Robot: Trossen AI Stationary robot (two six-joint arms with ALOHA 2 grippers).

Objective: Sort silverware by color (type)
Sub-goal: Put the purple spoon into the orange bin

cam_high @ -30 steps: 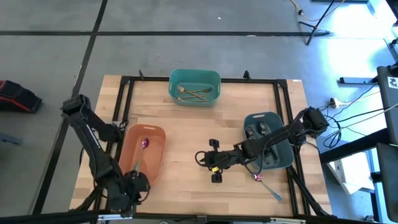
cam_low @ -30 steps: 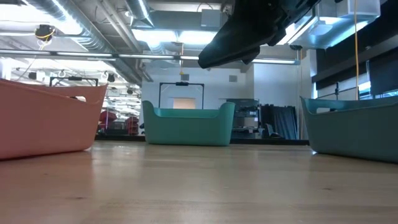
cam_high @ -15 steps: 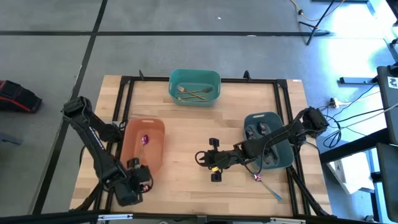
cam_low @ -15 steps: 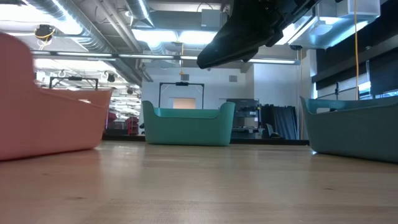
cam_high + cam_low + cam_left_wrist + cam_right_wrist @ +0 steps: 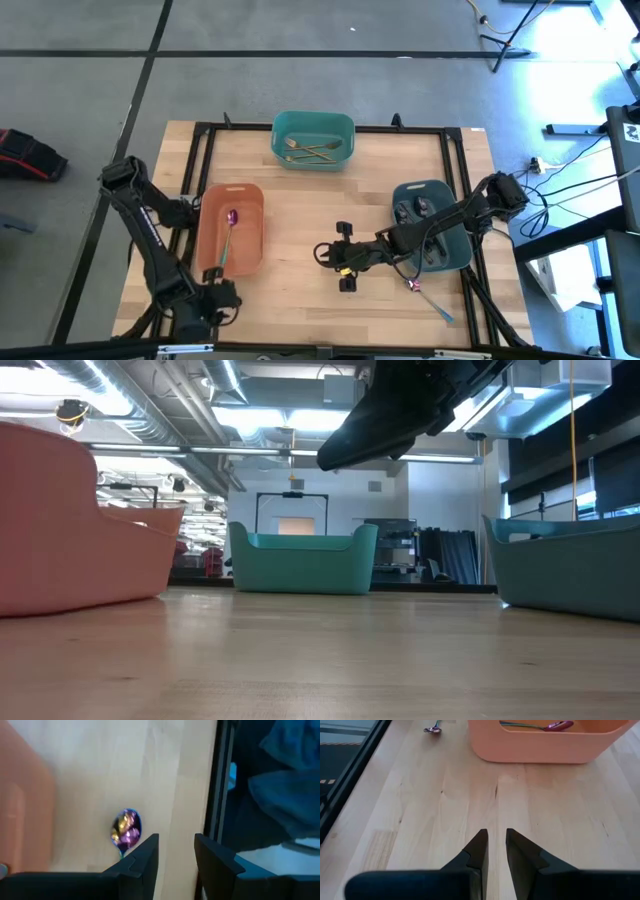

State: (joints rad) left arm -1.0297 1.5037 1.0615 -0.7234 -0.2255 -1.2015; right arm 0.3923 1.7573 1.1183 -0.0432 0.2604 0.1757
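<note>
Iridescent purple-blue silverware, three seen: one spoon [image 5: 228, 236] in the orange bin [image 5: 207, 250], one spoon [image 5: 127, 827] on the counter [image 5: 300, 200] just before the left gripper [image 5: 175, 851], fingers slightly parted, empty; one piece [image 5: 428, 297] on the counter near the grey-blue bin [image 5: 453, 255]. Gold pieces [image 5: 310, 150], roughly three, overlapping, in the teal bin [image 5: 278, 130]. Dark pieces in the grey-blue bin, partly hidden by the right arm. Right gripper [image 5: 494, 845] at mid-counter, fingers nearly closed, empty. No legible writing.
</note>
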